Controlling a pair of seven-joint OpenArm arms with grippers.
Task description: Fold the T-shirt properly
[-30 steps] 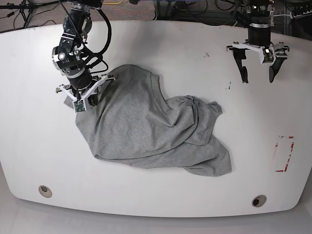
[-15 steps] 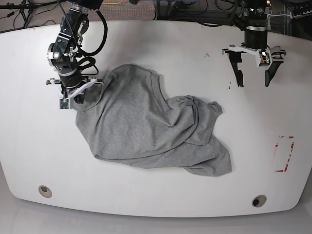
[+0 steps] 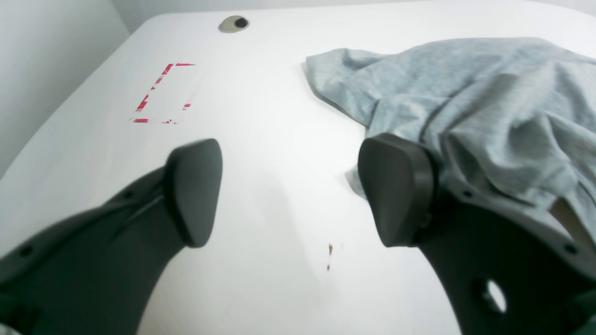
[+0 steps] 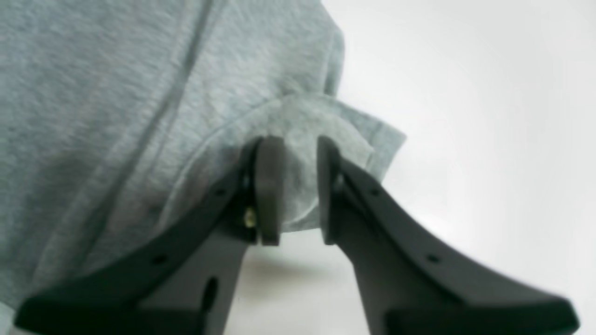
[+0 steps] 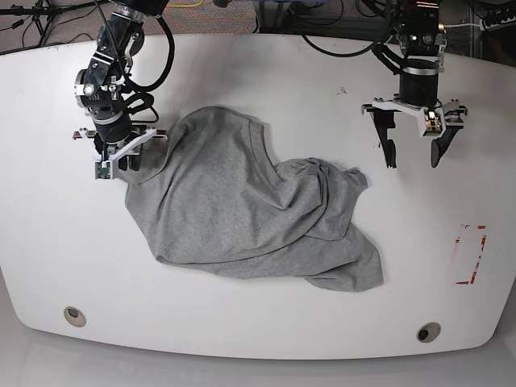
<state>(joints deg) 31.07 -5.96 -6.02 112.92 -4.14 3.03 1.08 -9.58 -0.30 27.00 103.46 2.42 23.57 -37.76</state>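
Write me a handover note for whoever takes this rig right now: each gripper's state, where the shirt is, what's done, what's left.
Right gripper: jaws slightly parted and empty, hovering above an edge of the T-shirt.
Left gripper: open, empty, hovering above the bare table, apart from the shirt's nearest bunched edge.
T-shirt: crumpled mid-table, one part overlapping another, wrinkles bunched on the side towards the left gripper. No print visible.
Red tape outline: near the table edge, nothing inside.
Done: no fold yet.
Left: spread it flat, then all the folds.
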